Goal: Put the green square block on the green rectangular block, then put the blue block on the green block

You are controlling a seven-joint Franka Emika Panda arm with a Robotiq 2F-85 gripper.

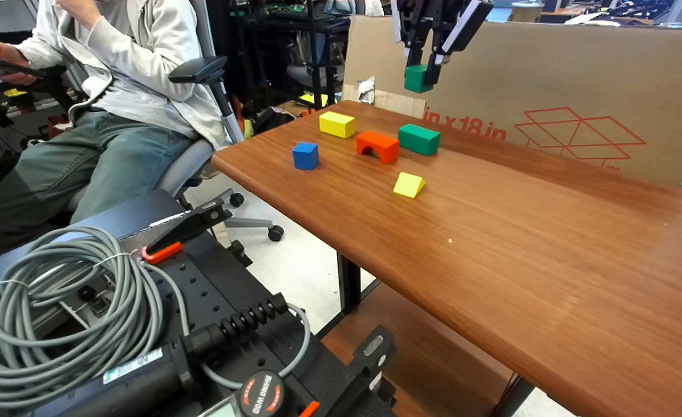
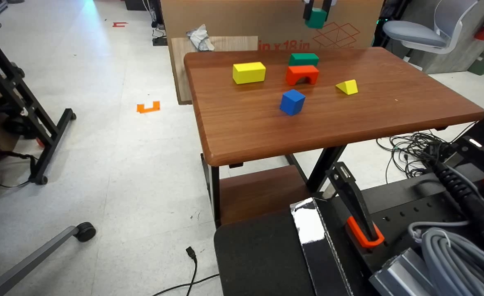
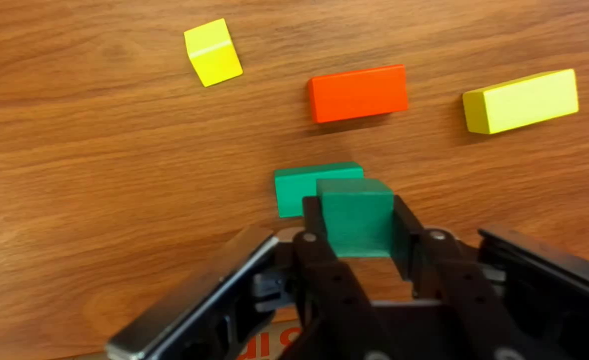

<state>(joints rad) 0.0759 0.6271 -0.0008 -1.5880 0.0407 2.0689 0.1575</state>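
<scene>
One small green cube [image 1: 417,80] is clamped in black jaws, higher than a green oblong block [image 1: 418,140] and blue cube [image 1: 305,157].

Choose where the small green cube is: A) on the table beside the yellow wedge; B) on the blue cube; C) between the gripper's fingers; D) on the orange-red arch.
C: in the wrist view, the gripper holds the small green cube from both sides.

The cardboard [image 1: 526,75] reads "in x 18 in", the round black cap [image 1: 262,395] "RHINO"
</scene>
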